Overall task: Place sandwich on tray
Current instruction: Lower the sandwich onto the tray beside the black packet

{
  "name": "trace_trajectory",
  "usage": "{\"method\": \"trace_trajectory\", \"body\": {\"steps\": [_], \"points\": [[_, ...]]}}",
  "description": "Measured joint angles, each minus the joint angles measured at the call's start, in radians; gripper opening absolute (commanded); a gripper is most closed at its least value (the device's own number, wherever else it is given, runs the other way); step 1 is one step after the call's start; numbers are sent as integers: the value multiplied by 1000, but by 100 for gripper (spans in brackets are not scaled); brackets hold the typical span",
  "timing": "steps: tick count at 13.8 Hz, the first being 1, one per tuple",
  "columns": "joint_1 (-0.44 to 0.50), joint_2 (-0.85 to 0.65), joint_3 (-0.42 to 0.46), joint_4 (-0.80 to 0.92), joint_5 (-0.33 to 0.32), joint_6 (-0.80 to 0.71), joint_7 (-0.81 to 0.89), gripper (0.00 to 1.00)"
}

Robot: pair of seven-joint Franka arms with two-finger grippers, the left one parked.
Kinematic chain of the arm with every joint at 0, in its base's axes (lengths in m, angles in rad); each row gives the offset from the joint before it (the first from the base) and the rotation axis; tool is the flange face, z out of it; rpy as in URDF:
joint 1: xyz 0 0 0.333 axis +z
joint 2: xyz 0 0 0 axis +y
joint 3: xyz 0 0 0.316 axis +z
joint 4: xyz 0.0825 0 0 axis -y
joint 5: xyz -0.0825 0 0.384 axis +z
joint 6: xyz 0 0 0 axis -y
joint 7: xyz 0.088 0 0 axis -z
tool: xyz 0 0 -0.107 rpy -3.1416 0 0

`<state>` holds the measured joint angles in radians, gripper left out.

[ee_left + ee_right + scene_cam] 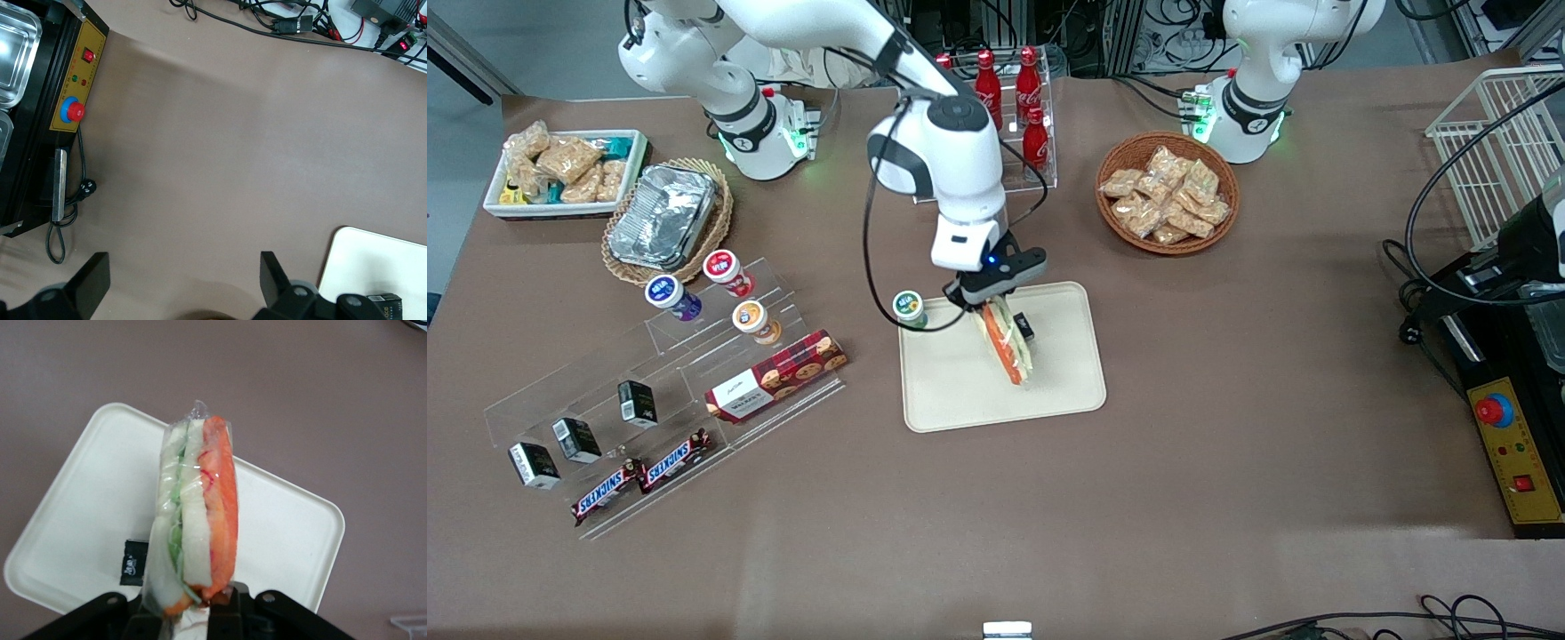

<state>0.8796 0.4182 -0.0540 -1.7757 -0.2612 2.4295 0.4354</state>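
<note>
Brown paper-covered counter [1227, 400], lab cables and rack gear along its edge farthest from your front camera. Wide bare stretch of counter nearer the camera than the tray [960, 400], and more toward the parked arm's end; that end is bounded by a black control box [1507, 444] with a red button.

Your hand [996, 307] hangs over the tray's half farther from the camera, clenched on the sandwich [1007, 345]. You see the wedge gripped at one end, its long axis running down from the fingers toward the tray and toward the camera, on edge, orange filling layer beside pale bread and green. Whether the low tip touches the tray, you cannot tell. A small black item [1024, 326] lies on the tray just beside the sandwich.

Containers: wicker basket [1168, 192] holds snack packets, toward the parked arm's end. White bin [560, 173] holds more packets, toward the working arm's end; beside it a foil container [663, 216] sits in a woven tray. Red bottles [1014, 93] stand in a clear rack. A green-lidded cup [909, 308] stands touching the tray's corner. Clear stepped shelf [667, 391] carries cups, a biscuit box, small black boxes, Snickers bars.
</note>
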Motion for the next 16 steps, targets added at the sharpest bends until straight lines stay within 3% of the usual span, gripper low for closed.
{"method": "trace_trajectory", "body": {"steps": [10, 16], "points": [[-10, 121, -7, 9, 0, 98, -519, 0], [-92, 158, -7, 9, 4, 155, -842, 0]]}}
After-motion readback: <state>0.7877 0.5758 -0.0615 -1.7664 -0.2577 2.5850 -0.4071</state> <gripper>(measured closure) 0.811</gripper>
